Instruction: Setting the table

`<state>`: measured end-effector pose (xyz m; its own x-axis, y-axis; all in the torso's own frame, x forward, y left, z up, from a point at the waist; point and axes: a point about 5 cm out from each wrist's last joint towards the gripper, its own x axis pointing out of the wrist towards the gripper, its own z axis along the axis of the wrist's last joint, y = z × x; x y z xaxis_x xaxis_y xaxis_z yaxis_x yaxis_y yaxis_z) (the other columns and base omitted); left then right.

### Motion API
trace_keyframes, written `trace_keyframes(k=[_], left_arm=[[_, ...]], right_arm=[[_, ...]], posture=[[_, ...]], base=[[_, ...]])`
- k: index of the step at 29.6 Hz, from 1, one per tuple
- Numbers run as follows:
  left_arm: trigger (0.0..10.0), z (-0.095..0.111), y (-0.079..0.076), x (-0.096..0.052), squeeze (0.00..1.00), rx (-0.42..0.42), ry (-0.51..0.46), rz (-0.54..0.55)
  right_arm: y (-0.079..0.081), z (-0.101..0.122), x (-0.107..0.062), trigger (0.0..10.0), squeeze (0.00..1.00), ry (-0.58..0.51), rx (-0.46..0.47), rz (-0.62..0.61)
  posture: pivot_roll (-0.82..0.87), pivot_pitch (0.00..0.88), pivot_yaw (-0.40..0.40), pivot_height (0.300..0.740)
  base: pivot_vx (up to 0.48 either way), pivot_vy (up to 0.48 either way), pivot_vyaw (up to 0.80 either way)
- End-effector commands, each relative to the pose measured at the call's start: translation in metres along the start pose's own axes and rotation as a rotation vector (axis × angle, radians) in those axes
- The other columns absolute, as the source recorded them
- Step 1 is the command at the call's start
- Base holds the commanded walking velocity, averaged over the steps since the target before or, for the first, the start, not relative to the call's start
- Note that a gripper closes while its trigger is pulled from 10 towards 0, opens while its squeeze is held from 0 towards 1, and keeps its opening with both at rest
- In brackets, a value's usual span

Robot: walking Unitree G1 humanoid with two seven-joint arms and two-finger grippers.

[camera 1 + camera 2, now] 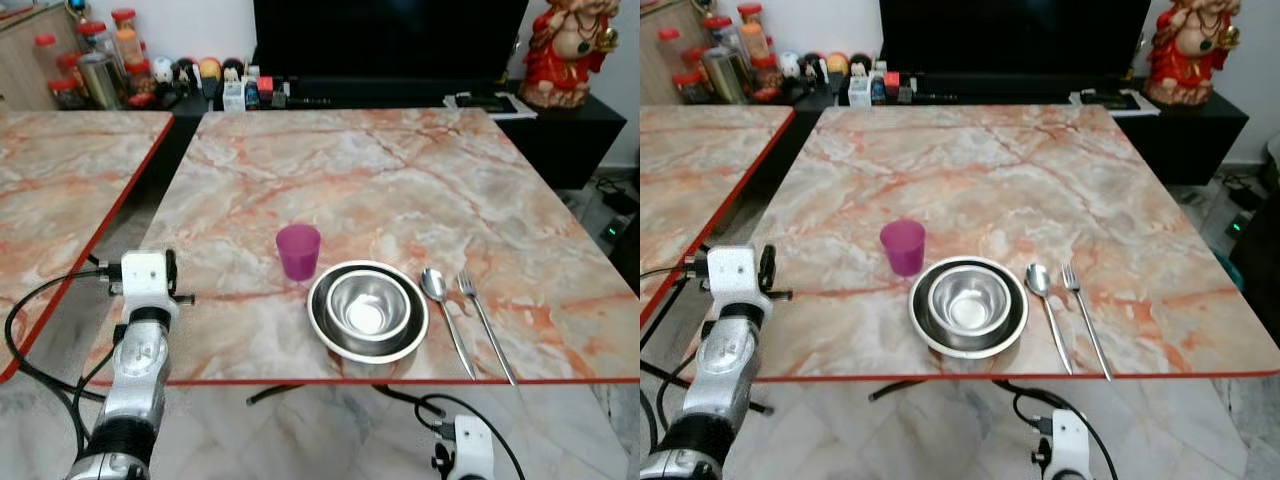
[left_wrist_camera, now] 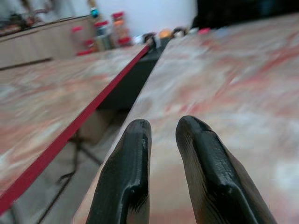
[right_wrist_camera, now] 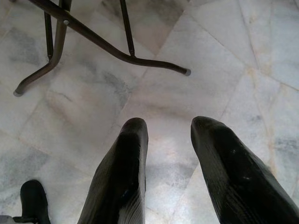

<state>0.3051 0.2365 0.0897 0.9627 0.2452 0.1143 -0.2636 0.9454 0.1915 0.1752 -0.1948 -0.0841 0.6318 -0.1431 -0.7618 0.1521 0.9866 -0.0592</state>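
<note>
A square table (image 1: 400, 170) with a pink-veined marble-pattern top and a red edge stands on a pale marbled tile floor (image 3: 210, 60), with a dark TV cabinet (image 1: 560, 125) behind it carrying a red figurine (image 1: 570, 50). A second table (image 1: 60, 190) of the same finish stands to the left, and jars (image 1: 100, 55) crowd the far left corner.

Near the front edge is a place setting: a steel bowl (image 1: 368, 303) nested in a shallow steel plate (image 1: 322, 322), a translucent magenta cup (image 1: 298, 251) just beside the plate's far-left rim, and a spoon (image 1: 445, 318) and fork (image 1: 485, 324) lying side by side just right of the plate, handles toward the robot.

The left gripper (image 2: 161, 133) is raised at the table's front-left corner; the left wrist view shows its fingers (image 2: 126, 177) slightly parted, holding nothing, above the tabletop, and the dark gap between the two tables. The right gripper (image 3: 168, 128) hangs low below the table edge; its wrist view shows its fingers spread and empty over the floor, with the table's metal legs (image 3: 93, 37) beyond.
</note>
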Motion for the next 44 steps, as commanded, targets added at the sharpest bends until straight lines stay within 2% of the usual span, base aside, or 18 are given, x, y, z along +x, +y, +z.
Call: trace_keyframes(k=[1, 3, 4, 10, 11, 13, 15, 16, 19, 21, 26, 28, 29, 31, 32, 36, 40, 44], left_arm=[[10.0, 0.001, 0.016, -0.004, 0.0, 0.041, -0.027, 0.076], [10.0, -0.009, 0.03, -0.014, 0.0, 0.077, -0.001, 0.154], [10.0, -0.017, 0.049, -0.026, 0.0, 0.113, 0.025, 0.251], [10.0, -0.034, 0.083, -0.045, 0.0, 0.139, 0.102, 0.424], [10.0, -0.034, 0.083, -0.045, 0.0, 0.14, 0.101, 0.425], [10.0, -0.049, 0.103, -0.06, 0.0, 0.19, 0.183, 0.476], [10.0, -0.058, 0.112, -0.072, 0.0, 0.244, 0.246, 0.513], [10.0, -0.058, 0.112, -0.072, 0.0, 0.244, 0.246, 0.513], [10.0, -0.079, 0.119, -0.095, 0.0, 0.343, 0.391, 0.574], [10.0, -0.088, 0.119, -0.104, 0.0, 0.362, 0.454, 0.578], [10.0, -0.111, 0.106, -0.121, 0.0, 0.311, 0.606, 0.531], [10.0, -0.122, 0.093, -0.125, 0.0, 0.24, 0.68, 0.467], [10.0, -0.131, 0.075, -0.126, 0.0, 0.132, 0.745, 0.371], [10.0, -0.133, 0.069, -0.126, 0.0, 0.097, 0.762, 0.336], [10.0, -0.138, 0.052, -0.125, 0.0, 0.054, 0.807, 0.217], [10.0, -0.142, 0.007, -0.124, 0.0, -0.01, 0.856, -0.081], [10.0, -0.143, -0.009, -0.124, 0.0, -0.024, 0.881, -0.165], [10.0, -0.145, -0.012, -0.126, 0.0, -0.008, 0.919, -0.198]], right_arm=[[-0.002, 0.0, 0.0, 10.0, 0.0, -0.01, 0.011, -0.012], [-0.001, 0.0, -0.001, 10.0, 0.0, -0.01, 0.01, -0.011], [-0.001, -0.002, -0.001, 10.0, 0.0, -0.008, 0.009, -0.01], [0.0, -0.002, -0.001, 10.0, 0.0, -0.006, 0.004, -0.005], [0.0, -0.002, -0.001, 10.0, 0.0, -0.006, 0.005, -0.005], [0.0, -0.001, -0.001, 10.0, 0.0, -0.006, 0.001, -0.005], [0.0, -0.001, 0.0, 10.0, 0.0, -0.008, 0.001, -0.005], [0.0, -0.001, 0.0, 10.0, 0.0, -0.008, 0.001, -0.005], [0.003, 0.001, 0.0, 10.0, 0.0, -0.011, 0.006, -0.003], [0.004, 0.001, 0.0, 10.0, 0.0, -0.011, 0.008, -0.002], [0.005, 0.0, 0.0, 10.0, 0.0, -0.006, 0.012, -0.002], [0.004, -0.001, -0.001, 10.0, 0.0, -0.002, 0.013, -0.006], [0.002, -0.002, -0.001, 10.0, 0.0, 0.0, 0.013, -0.01], [0.002, -0.002, -0.001, 10.0, 0.0, 0.001, 0.014, -0.011], [0.002, -0.002, -0.001, 10.0, 0.0, 0.004, 0.011, -0.012], [0.001, -0.002, 0.0, 10.0, 0.0, 0.009, 0.012, -0.013], [0.002, -0.001, 0.0, 10.0, 0.0, 0.015, 0.018, -0.01], [0.003, 0.001, 0.001, 10.0, 0.0, 0.014, 0.02, -0.01]], posture=[[0.02, 0.0, 0.001, 0.736], [0.02, 0.0, 0.001, 0.736], [0.02, 0.0, 0.001, 0.736], [0.04, 0.0, -0.003, 0.736], [0.04, 0.0, -0.003, 0.736], [0.05, 0.0, -0.012, 0.736], [0.06, 0.0, -0.012, 0.736], [0.06, 0.0, -0.012, 0.736], [0.06, 0.0, -0.008, 0.736], [0.06, 0.0, -0.007, 0.736], [0.06, 0.0, -0.005, 0.736], [0.05, 0.0, -0.009, 0.736], [0.05, 0.0, -0.01, 0.736], [0.05, 0.0, -0.011, 0.736], [0.05, 0.0, -0.012, 0.736], [0.04, 0.0, -0.006, 0.736], [0.03, 0.0, -0.004, 0.736], [0.02, 0.0, -0.004, 0.736]], base=[[0.0, 0.0, 0.0], [0.0, 0.0, 0.0], [0.0, 0.0, 0.0], [0.0, 0.0, 0.0], [0.0, 0.0, 0.0], [0.0, 0.0, 0.0], [0.0, 0.0, 0.0], [0.0, 0.0, 0.0], [0.0, 0.0, 0.0], [0.0, 0.0, 0.0], [0.0, 0.0, 0.0], [0.0, 0.0, 0.0], [0.0, 0.0, 0.0], [0.0, 0.0, 0.0], [0.0, 0.0, 0.0], [0.0, 0.0, 0.0], [0.0, 0.0, 0.0], [0.0, 0.0, 0.0]])
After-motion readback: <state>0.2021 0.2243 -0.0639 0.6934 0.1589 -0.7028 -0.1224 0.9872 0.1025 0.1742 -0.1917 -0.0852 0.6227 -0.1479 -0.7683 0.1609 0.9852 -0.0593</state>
